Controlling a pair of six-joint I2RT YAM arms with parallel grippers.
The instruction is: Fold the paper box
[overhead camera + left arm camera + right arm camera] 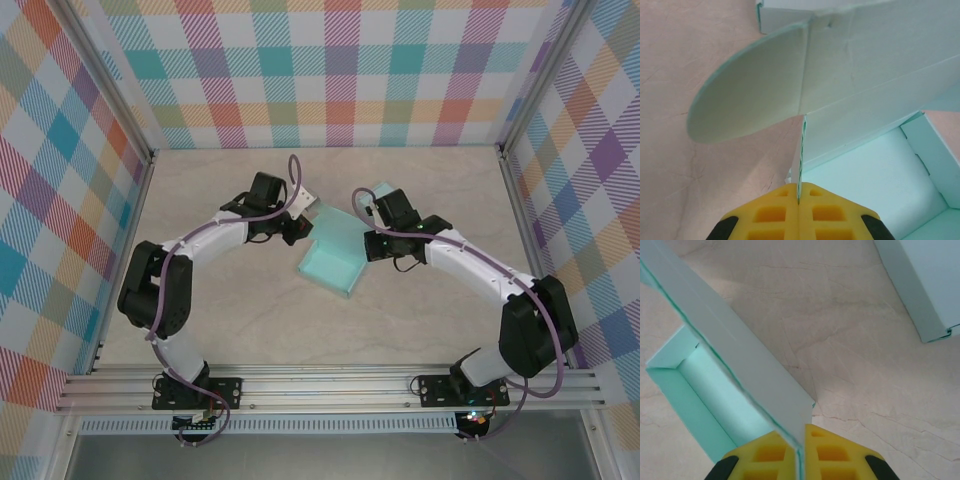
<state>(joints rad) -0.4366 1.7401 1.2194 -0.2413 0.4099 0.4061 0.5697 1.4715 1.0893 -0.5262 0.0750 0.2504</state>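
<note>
- Left gripper (799, 192) was closed on a thin upright edge of the paper box (875, 70), with the card pinched between its yellow pads (772, 215) in the left wrist view.
- Right gripper (800, 440) was likewise clamped on a wall of the paper box (755, 375), whose edge ran up and to the left from between the pads.
- Seen from the top external camera, the paper box (335, 255) lay partly formed near the middle of the tabletop (230, 320), between the two arms, pale teal and open on top.
- There the left gripper (296, 228) and right gripper (372, 243) met the box at its upper left and upper right sides. Their fingertips were hidden under the wrist housings (268, 190), so the pinch was hard to make out.
- A rounded flap (747, 95) jutted left off a creased panel in the left wrist view, and that panel was cut off by the top and right edges of the frame.
- Another pale panel (925, 285) sat in the upper right corner of the right wrist view, cropped by the frame. How it joined the held wall could not be told.
</note>
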